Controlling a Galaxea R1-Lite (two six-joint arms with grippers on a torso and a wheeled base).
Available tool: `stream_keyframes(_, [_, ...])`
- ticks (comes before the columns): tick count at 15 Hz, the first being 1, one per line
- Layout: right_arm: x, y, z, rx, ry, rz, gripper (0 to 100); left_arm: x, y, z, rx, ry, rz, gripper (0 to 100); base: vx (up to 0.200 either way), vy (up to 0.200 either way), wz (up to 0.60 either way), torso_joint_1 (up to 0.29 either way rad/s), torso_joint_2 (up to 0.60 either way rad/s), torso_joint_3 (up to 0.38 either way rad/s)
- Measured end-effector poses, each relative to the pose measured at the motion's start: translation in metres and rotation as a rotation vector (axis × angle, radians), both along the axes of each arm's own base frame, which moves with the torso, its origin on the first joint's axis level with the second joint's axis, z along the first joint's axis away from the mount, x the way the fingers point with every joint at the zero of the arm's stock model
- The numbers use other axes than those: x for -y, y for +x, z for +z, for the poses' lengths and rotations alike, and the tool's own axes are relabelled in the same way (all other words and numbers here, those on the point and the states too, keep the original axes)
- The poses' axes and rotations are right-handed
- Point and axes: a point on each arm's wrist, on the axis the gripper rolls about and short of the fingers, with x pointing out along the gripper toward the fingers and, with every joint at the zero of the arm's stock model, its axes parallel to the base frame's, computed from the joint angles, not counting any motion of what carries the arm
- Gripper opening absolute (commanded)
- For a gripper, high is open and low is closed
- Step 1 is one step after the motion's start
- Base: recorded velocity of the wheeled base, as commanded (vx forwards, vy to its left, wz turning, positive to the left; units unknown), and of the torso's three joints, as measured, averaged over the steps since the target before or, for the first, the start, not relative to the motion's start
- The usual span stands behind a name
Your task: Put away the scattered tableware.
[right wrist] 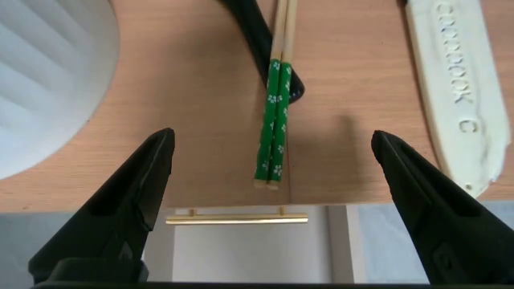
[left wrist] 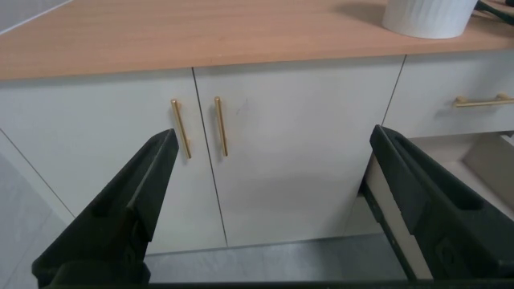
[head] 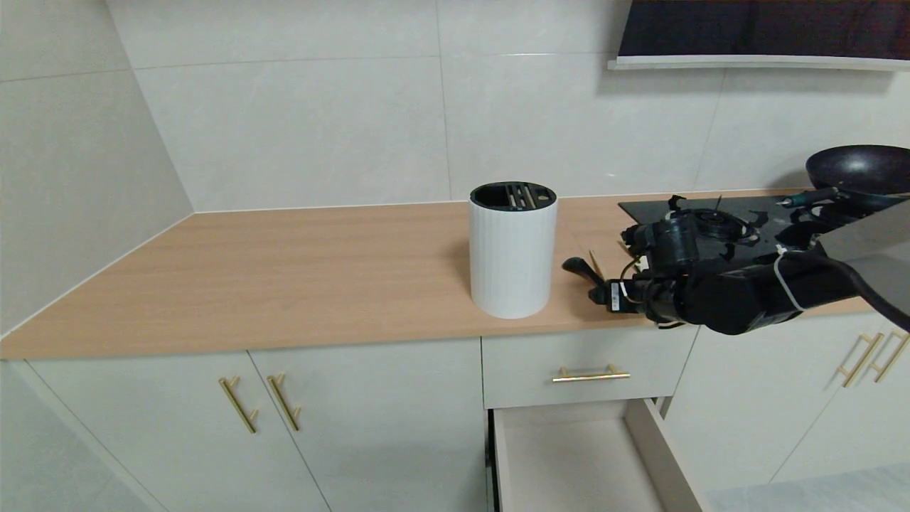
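The right hand, fingers spread apart, hovers over green-tipped chopsticks beside the slotted white holder on the counter.

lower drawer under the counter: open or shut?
Open: the lower drawer is pulled out, its inner floor and side walls showing, below the shut upper drawer.

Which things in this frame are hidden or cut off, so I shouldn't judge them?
Right wrist view: the chopsticks' far ends and the black handle's head, cut off by the edge.
Head view: the holder's contents, lost in its dark top; most of the chopsticks, behind the right arm.
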Motion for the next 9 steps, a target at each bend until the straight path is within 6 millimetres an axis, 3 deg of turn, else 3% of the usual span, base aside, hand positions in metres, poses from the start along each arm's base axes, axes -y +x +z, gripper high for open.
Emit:
stream_keyframes(7, [-0.001,0.004,-0.012,-0.023,-0.008,-0.001,100,0.0,0.0,0.0,0.0,0.0,0.0,100,0.0,0.0,0.0,0.0,0.0,0.0])
stream_keyframes(8, [-0.001,0.006,-0.013,-0.023,-0.007,-0.003,0,0.0,0.0,0.0,0.0,0.0,0.0,100,0.0,0.0,0.0,0.0,0.0,0.0])
stream_keyframes(9, [-0.002,0.007,-0.014,-0.025,-0.002,-0.006,0,0.0,0.0,0.0,0.0,0.0,0.0,100,0.0,0.0,0.0,0.0,0.0,0.0])
